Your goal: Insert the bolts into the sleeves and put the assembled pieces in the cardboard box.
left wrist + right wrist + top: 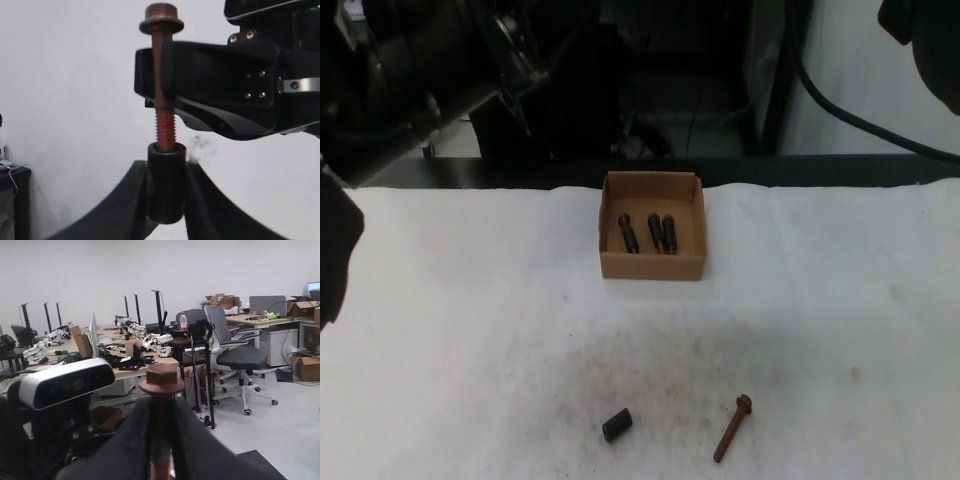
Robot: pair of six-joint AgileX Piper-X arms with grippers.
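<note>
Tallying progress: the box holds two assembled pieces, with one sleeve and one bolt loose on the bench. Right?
No. The high view shows three assembled pieces in the box, not two. One sleeve and one bolt do lie loose on the bench.

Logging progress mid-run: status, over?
Left pincer shut on sleeve. Right pincer shut on bolt, tip in sleeve mouth. Three pieces in box; loose sleeve, loose bolt on bench. Nothing blocking.

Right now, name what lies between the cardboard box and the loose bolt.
In the high view, only bare, smudged cloth between cardboard box and loose bolt; the loose sleeve lies aside.
</note>
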